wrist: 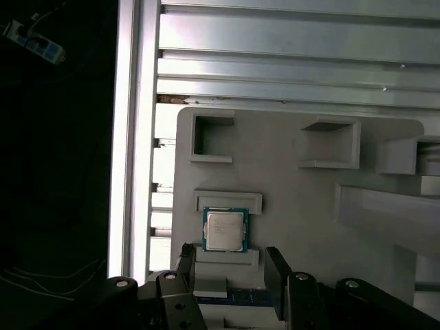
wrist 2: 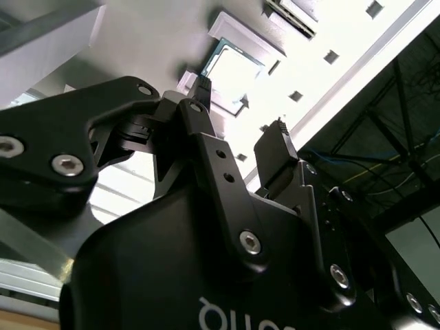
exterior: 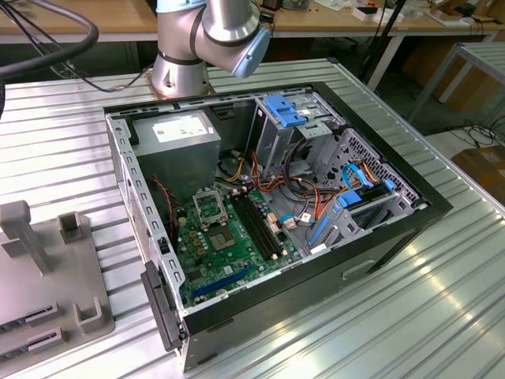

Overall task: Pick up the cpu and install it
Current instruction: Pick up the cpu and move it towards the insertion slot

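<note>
Exterior view: one open computer case (exterior: 394, 229) mid-frame, one grey tray (exterior: 55, 276) at the exterior view's left, one arm (exterior: 213, 31) at the top.

First wrist view: one cpu (wrist: 224, 231) lies flat on the tray between two ledges (wrist: 228, 201), metal top facing the camera. It is square with no long axis, edges parallel to the ledges. Gripper (wrist: 229, 265) nearby, its two fingers spread and empty.

Second wrist view: the cpu (wrist 2: 230, 72) sits beyond the spread fingertips (wrist 2: 278, 134), untouched.

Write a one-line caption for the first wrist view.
Open gripper hovers near the cpu, which lies flat, untouched, on the grey tray.
</note>
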Controlling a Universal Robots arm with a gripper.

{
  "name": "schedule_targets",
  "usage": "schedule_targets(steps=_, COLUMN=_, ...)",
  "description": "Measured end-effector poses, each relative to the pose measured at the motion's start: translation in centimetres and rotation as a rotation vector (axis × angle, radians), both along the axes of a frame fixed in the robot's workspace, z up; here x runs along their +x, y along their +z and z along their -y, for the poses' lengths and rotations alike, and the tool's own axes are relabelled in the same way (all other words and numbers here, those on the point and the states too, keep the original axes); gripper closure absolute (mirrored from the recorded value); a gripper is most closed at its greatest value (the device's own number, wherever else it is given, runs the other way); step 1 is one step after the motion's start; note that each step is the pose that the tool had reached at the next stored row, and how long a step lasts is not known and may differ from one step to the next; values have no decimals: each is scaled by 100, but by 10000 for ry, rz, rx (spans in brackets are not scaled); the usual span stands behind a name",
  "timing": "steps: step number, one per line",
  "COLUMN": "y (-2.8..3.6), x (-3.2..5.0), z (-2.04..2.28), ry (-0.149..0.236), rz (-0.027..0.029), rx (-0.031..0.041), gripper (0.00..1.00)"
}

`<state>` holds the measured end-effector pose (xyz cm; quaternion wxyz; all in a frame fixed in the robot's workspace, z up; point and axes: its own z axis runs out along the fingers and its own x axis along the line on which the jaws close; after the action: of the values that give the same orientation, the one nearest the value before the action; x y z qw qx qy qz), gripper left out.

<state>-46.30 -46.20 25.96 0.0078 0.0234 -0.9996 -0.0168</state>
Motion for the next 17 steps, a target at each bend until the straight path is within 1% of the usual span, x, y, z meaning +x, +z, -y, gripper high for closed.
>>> schedule_targets(steps=5, y=-95, x=7, z=-9, ry=-1, rz=0, rx=0, gripper=47)
schedule_targets(steps=7, y=-118, x=7, z=-12, ry=1, rz=0, rx=0, gripper=47)
schedule_targets(steps=17, y=-125, x=6, z=-13, ry=-13, rz=0, rx=-1, gripper=47)
